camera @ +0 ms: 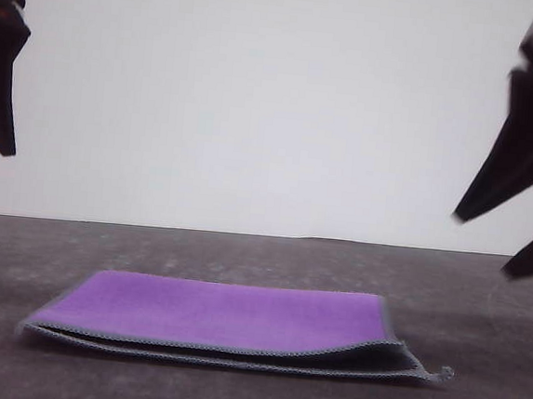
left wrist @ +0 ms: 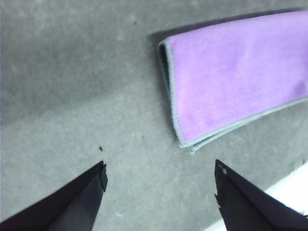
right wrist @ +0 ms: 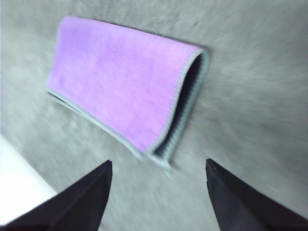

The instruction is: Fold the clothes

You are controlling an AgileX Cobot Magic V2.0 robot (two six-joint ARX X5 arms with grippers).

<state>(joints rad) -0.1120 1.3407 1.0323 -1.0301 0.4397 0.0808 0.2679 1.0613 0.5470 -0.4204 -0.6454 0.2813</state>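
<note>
The cloth (camera: 228,319) lies folded once on the grey table (camera: 482,302), purple side up, a flat band low in the front view with its open stitched edges toward the camera and a frayed corner tail poking out at about 3 o'clock. It looks light, limp and thin: the top layer lifts slightly off the lower one near that right end, so it should drape and slide rather than hold a shape, and a pinch would need both layers or only one will come away. The likely places to take hold are the two short ends, close to the corners where the grey edging gives the fingers something firmer; the soft table surface may drag on the lower layer. In the left wrist view the cloth (left wrist: 236,77) shows its left end as a rounded, gaping loop with dark grey inside, a detail the front view hides. The right wrist view, blurred, shows the cloth (right wrist: 125,82) from the other end, again with a dark opening between layers. The left gripper (left wrist: 159,180) is spread wide and hangs over bare table, near the cloth's corner but apart from it; the right gripper (right wrist: 159,175) is likewise spread, empty, just off the near corner. In the front view both are raised, the left gripper (camera: 0,64) at 10 o'clock and the right gripper (camera: 516,231) at 2 o'clock.
</note>
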